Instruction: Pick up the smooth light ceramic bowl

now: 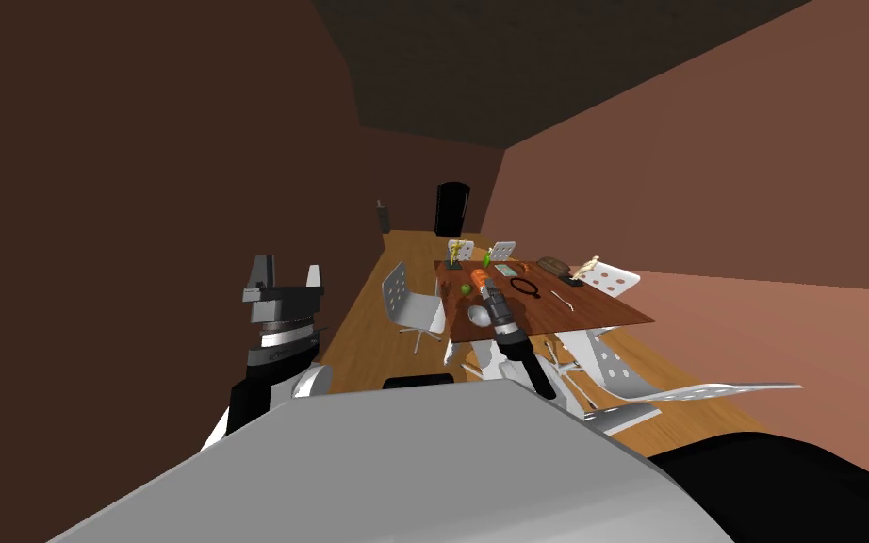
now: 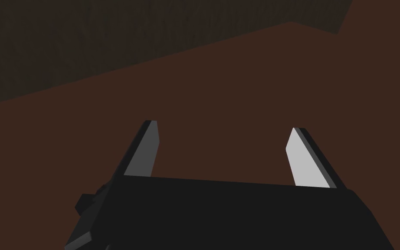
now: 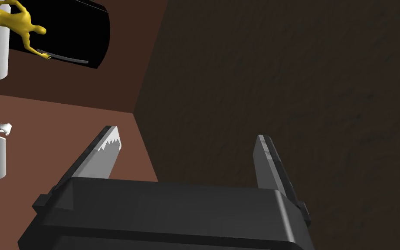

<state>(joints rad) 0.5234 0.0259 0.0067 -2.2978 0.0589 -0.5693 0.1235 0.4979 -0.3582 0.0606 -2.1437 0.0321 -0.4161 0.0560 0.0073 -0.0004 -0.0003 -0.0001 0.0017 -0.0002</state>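
Bowl (image 1: 477, 316): pale, on the table (image 1: 602, 306) near its closest edge, just left of the right forearm, which reaches over the table top; a green apple (image 1: 466, 288) lies just beyond the bowl and a black ring (image 1: 524, 286) further right. Right gripper (image 3: 186, 158): fingers spread, nothing between them, aimed past the table toward the walls, a yellow figure (image 3: 19, 19) off to one side. Left gripper (image 1: 287, 269): raised beside the chest, well apart from the table, fingers spread, empty.

White chair (image 1: 412, 304) beside brown table (image 1: 607, 309)
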